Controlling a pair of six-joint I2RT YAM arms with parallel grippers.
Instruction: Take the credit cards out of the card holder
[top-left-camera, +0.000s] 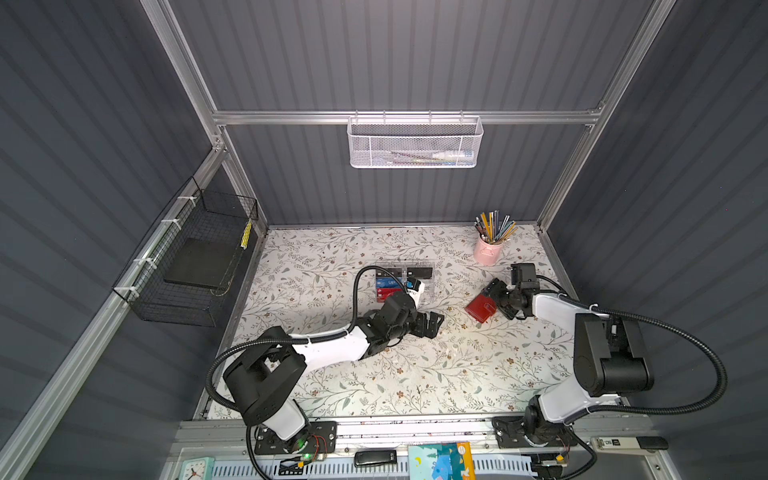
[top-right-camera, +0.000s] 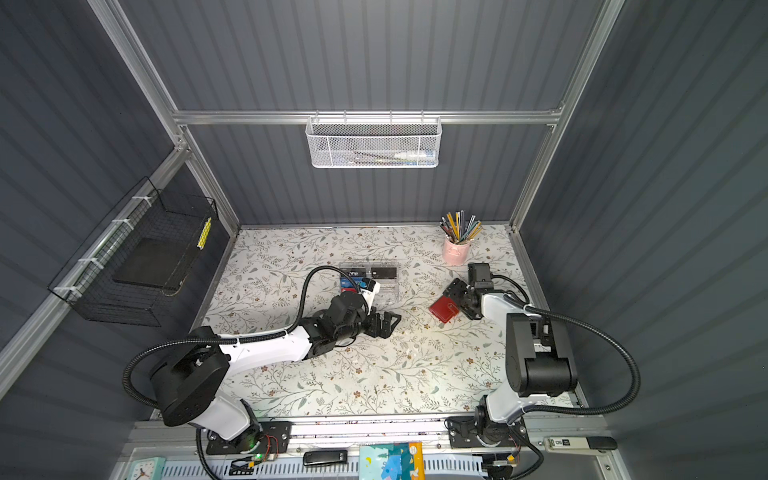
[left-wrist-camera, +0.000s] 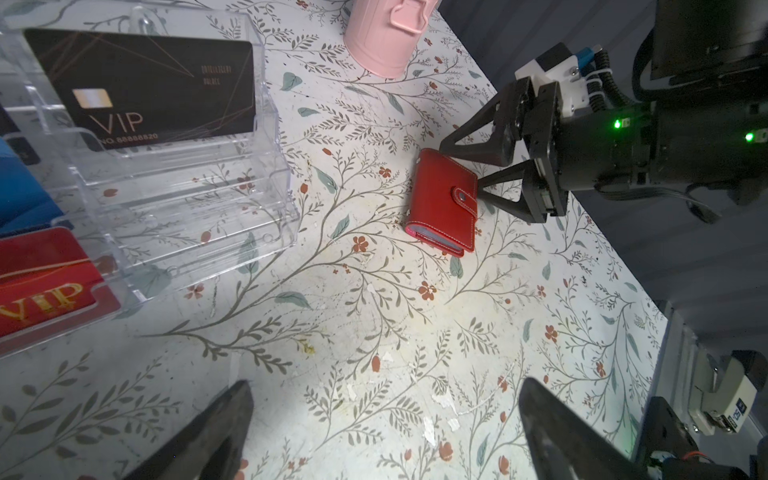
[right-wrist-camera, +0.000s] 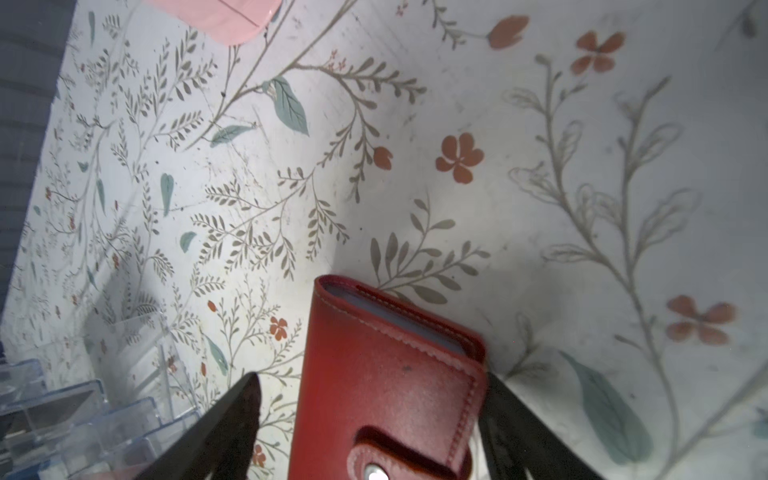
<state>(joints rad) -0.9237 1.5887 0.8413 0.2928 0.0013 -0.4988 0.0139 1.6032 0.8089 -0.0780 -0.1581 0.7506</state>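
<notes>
The card holder (top-left-camera: 478, 309) (top-right-camera: 441, 311) is a red wallet lying closed on the floral table, right of centre, its strap tab snapped shut (left-wrist-camera: 464, 199). The credit cards are hidden inside it; only pale sleeve edges show between the covers (right-wrist-camera: 399, 320). My right gripper (top-left-camera: 493, 300) (right-wrist-camera: 372, 378) straddles the strap end of the holder and is open. One finger sits against the holder's edge and the other stands a little clear of it. My left gripper (top-left-camera: 433, 323) (left-wrist-camera: 384, 399) hovers open over bare table, left of the holder, with nothing between its fingers.
A clear acrylic rack (top-left-camera: 426, 286) (left-wrist-camera: 178, 187) with black, blue and red VIP cards stands behind the left gripper. A pink cup of pencils (top-left-camera: 489, 249) stands at the back right. A white mesh basket (top-left-camera: 415, 143) and a black wire basket (top-left-camera: 187, 266) hang on the walls.
</notes>
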